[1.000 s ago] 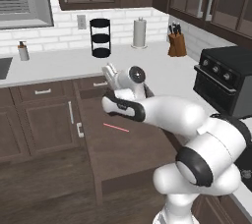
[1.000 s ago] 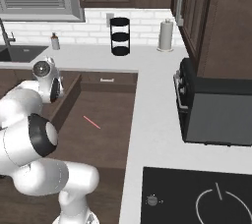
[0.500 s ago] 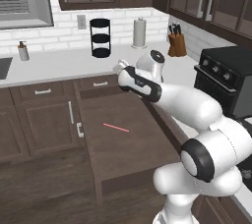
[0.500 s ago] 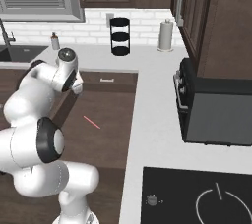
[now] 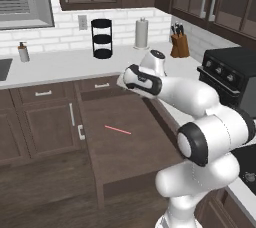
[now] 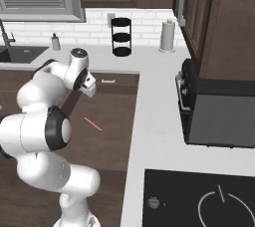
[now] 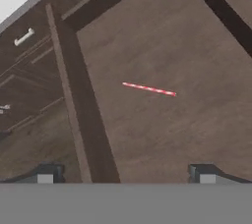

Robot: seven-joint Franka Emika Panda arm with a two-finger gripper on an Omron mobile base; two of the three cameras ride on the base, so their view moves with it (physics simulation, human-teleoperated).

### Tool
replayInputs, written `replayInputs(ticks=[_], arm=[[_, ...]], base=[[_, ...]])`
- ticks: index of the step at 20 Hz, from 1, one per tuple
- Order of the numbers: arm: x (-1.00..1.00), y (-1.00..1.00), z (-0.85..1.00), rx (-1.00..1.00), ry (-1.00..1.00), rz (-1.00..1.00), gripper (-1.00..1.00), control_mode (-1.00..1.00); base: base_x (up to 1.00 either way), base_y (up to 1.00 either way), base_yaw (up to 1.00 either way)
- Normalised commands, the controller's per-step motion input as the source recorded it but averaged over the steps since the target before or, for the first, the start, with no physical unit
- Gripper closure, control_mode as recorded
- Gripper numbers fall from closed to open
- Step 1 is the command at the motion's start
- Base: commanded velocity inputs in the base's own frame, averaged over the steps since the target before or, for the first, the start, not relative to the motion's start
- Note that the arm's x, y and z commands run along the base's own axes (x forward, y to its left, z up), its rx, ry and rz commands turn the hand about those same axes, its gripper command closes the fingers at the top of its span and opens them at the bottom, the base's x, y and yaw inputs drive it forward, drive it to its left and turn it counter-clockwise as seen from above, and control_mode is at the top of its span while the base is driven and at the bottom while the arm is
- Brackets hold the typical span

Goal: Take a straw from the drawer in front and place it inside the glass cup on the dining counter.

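One straw (image 7: 149,89) lies flat and alone on the floor of the pulled-out drawer (image 5: 127,144), a thin pink-red line well apart from every wall. Nearest in the hand view, the claw (image 7: 126,174) stands with its two tips spread wide and nothing between them, well above the straw. To do this reach well, I judge the claw should come straight down, centred on the straw's middle, with the tips set across its length and not along it, and go right down to the drawer floor before closing, since so slim a stick slips out easily. Farther off, the white counter (image 5: 55,67) carries a black tiered rack (image 5: 101,38). Compared with a second ago, the arm has swung up and back toward the counter edge; the straw has not moved.
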Motion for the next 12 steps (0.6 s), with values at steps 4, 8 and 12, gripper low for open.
replayInputs(ticks=[4,8,12], arm=[[0.09,-0.05,-0.43,-0.28,0.03,0.56,-1.00,-1.00],[0.10,0.00,-0.59,-0.23,0.01,0.48,-1.00,-1.00],[0.12,0.00,-0.55,-0.16,-0.03,0.37,-1.00,-1.00]], base=[[0.00,0.00,0.00],[0.00,0.00,0.00],[0.00,0.00,0.00]])
